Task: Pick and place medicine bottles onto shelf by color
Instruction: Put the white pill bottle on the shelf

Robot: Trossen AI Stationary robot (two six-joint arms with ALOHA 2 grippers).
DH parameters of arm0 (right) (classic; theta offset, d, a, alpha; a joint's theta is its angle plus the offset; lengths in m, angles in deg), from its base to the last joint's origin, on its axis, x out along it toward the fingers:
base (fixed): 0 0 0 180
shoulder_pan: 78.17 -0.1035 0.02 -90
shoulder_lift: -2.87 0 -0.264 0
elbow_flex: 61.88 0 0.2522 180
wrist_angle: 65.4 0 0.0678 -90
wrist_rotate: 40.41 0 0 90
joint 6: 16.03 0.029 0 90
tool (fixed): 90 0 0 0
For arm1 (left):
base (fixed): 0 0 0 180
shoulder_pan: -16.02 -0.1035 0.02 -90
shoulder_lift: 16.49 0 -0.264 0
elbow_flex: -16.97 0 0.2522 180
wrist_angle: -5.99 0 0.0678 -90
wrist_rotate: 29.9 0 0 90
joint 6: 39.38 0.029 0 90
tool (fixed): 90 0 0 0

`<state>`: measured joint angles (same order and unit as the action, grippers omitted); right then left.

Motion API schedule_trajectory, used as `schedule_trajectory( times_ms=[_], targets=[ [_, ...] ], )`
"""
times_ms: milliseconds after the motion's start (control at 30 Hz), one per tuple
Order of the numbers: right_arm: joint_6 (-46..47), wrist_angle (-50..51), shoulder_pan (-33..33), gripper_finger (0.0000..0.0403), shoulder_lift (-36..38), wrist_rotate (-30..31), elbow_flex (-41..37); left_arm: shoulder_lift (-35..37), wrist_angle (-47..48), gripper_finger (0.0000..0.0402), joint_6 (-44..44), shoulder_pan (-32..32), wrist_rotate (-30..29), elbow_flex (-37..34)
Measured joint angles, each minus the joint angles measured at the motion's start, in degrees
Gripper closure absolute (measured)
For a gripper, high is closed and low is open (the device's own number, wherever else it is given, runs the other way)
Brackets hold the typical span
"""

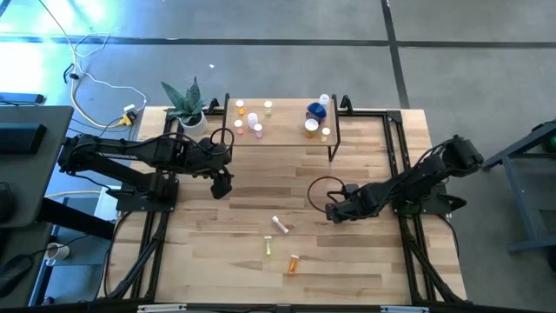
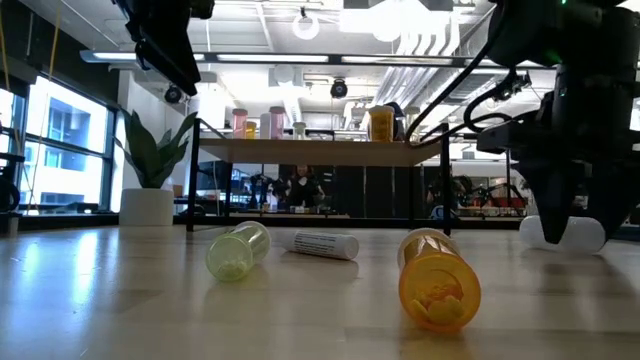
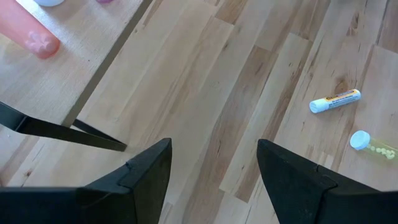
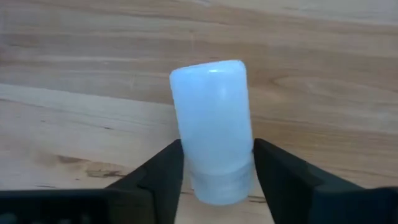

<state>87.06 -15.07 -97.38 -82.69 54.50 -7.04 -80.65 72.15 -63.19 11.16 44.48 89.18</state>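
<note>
Straddling a white bottle [image 4: 213, 127] that lay on its side on the surface [image 1: 365, 261], the right gripper [image 4: 216, 171] had one finger at each flank near the cap end. In the right wrist view both appeared to touch the plastic, though whether they were pressing hard enough to carry it could not be told. In the high view this gripper sat at about three o'clock from the middle of the surface.

The left gripper [image 3: 214, 168] hovered with its fingers spread and holding nothing, at about ten o'clock, just in front of the shelf [image 1: 287, 139]. The shelf stood at twelve o'clock, next to a potted plant [image 1: 187, 104], already carrying several bottles: pale and pink ones toward its left end, a blue bottle [image 1: 315, 111] and orange ones toward its right.

Three bottles lay loose at about six o'clock: a slim white tube [image 1: 280, 225], a yellow-green bottle [image 1: 268, 248] and an orange bottle [image 1: 294, 263].

The main risk was the round, smooth body. A grip so close to the cap could let the long end sag or squirt out on the lift, and a dropped bottle would likely roll. Carried too low toward the shelf, it could also knock over the bottles standing there.
</note>
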Motion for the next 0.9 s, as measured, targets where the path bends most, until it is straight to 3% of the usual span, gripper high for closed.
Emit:
schedule_trajectory(
  times_ms=[200, 367, 900],
  targets=[
    [0.0, -1.1, 0.0, 0.0283, 0.0, -1.8, 0.2, 0.0, 0.0, 0.0174, 1.0, 0.0, 0.0, 0.0],
    [-3.9, -1.2, -0.2, 0.0287, 0.0, -2.7, 3.4, 0.0, 0.0, 0.0174, 3.6, 0.0, 0.9, 0.0],
    [-30.7, -1.3, -0.2, 0.028, 0.0, -1.5, 21.6, 0.0, -3.2, 0.0174, 5.3, 0.0, 21.7, 0.0]
  ],
)
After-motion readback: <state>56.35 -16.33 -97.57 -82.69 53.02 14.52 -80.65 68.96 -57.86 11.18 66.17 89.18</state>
